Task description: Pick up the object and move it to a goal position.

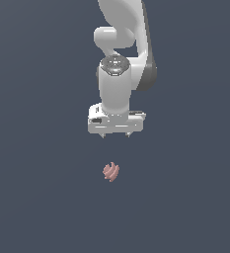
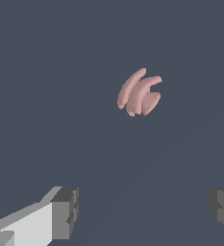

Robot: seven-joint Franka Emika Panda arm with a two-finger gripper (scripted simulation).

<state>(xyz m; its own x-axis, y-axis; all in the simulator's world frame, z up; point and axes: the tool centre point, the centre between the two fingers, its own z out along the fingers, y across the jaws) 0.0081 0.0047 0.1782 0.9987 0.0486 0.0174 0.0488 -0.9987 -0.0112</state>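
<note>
Two fingers wide apart, end effector [image 1: 116,135] empty, above obj [image 1: 111,171].

No text, label, brand, number or sign to be read in either view, none found on the arm, none on the ground.

Object [image 1: 111,171]: I'm seeing pinkish-red, with curved ridges reading as paler and darker pink stripes across its lobes [image 2: 139,92].
Gripper [image 1: 115,136]: I'm reading a white body with small dark tips, hanging above the object.
Fingers [image 2: 64,213]: showing grey pads on a white base in my wrist view.
Arm [image 1: 117,81]: glossy white with dark grey joint sections.
Ground [image 1: 37,197]: showing plain, flat slate blue-grey all round the object.
</note>
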